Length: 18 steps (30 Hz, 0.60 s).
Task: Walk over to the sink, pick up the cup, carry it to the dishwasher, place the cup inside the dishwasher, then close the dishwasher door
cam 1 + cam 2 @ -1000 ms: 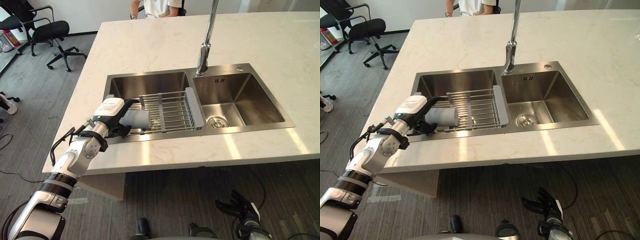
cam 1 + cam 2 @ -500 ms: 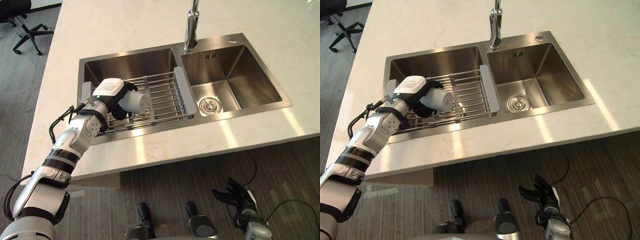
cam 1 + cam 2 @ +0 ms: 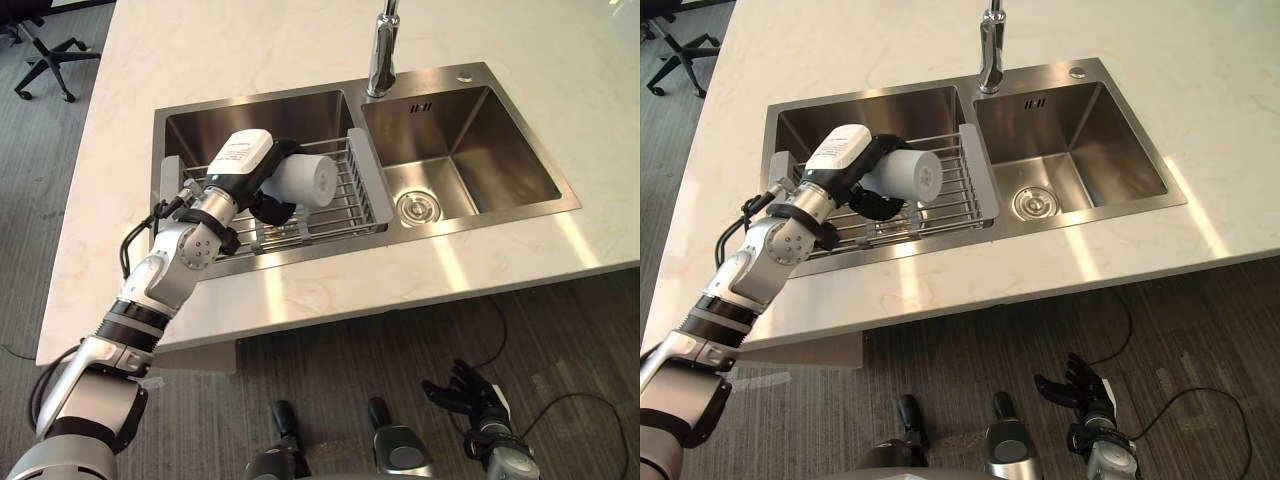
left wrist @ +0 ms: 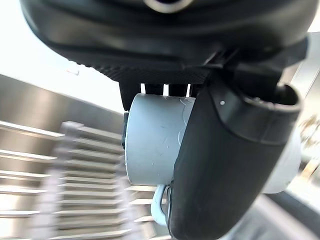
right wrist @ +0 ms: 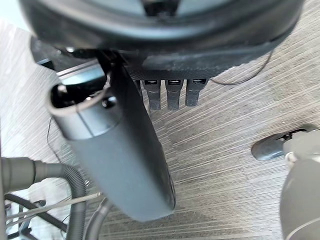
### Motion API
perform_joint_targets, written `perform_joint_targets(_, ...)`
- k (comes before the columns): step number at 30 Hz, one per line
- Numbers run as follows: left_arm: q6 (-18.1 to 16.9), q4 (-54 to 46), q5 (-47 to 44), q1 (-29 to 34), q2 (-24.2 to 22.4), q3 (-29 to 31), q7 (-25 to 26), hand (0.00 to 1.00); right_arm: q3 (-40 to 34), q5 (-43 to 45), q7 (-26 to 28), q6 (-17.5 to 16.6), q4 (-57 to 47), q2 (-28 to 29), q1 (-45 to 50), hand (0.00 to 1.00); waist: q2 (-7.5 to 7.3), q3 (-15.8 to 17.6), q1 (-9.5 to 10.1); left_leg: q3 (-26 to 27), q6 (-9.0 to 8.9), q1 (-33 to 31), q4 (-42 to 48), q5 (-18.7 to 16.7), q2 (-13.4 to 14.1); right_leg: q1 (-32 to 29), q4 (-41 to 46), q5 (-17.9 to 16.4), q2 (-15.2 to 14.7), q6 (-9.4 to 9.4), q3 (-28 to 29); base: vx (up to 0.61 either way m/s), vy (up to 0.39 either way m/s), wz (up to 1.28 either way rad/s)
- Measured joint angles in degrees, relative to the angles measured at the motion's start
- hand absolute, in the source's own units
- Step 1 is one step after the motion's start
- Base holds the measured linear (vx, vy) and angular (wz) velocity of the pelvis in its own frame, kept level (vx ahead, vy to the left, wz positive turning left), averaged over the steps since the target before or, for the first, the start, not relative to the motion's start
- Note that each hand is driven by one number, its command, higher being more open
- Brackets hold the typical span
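- Cup (image 3: 305, 180) had shifted since a second earlier. In the left eye view it was over the rack (image 3: 352, 200) in the sink's (image 3: 250, 115) left basin, with the left hand (image 3: 258, 178) curled round it. Pickup looked under way and the carry came next.
- Right eye view: a pale stone bench (image 3: 1090, 40) surrounded the sink. The right hand (image 3: 1080, 385) hung below it over grey floor (image 3: 1190, 330).
- Left wrist view: the thumb crossed the cup's side.
- Right wrist view: the fingers were straight and empty.

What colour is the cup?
The cup is pale grey, clearest in the left eye view.
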Motion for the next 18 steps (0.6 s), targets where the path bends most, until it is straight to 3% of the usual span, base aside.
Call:
perform_joint_targets(11,-2.3,-19.5,-22.0,21.2,-18.0,9.0,3.4,0.3,-0.9,0.0,-1.1,0.0,0.5,1.0,0.3,0.9,0.02,-0.3,2.81,-2.6,0.16,1.9,0.0,0.9,0.0,3.0,0.1,-0.3,0.0,-0.25,-2.7,-0.03,-0.002,0.12)
perform_joint_targets(18,-2.5,-21.1,-34.8,31.6,-23.9,9.9,3.8,0.3,-2.1,0.2,-1.2,0.0,0.5,2.2,1.8,0.9,0.04,-3.5,4.3,-2.6,0.14,3.0,0.0,0.9,0.0,4.4,0.0,-0.3,0.0,-0.25,-3.0,0.0,0.0,0.02)
